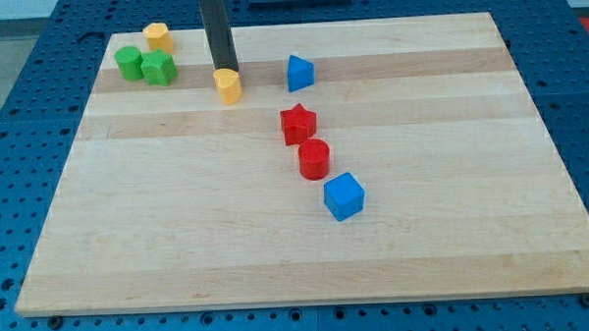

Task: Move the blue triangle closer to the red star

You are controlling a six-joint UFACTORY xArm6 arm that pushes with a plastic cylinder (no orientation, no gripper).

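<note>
Blue pegboard shows all around a pale wooden tabletop point(179, 238), and the small blocks sit on the wood.

I use the red star point(298, 123) as my landmark. It lies near the middle of the board. The blue triangle point(299, 73) sits just toward the view's top from the star, near it but not touching. A red cylinder point(314, 158) sits right below the star, and a blue cube point(344, 195) lies a bit further down and to the view's right.

My tip point(224, 69) is up and to the view's left of the star. It sits right at the top edge of a yellow block point(229, 86); I cannot tell if they touch. The triangle lies to the view's right of my tip, at about the same height in the view.

I have no pincer, only a rod, so nothing is held or squeezed.

I think the next move needs my tip to go around to the far side of the triangle, toward the view's top, and then push it down toward the star. The yellow block could get bumped on the way.

Far to the view's left of the star sit two green blocks point(145, 66) and one more yellow block point(157, 36).
</note>
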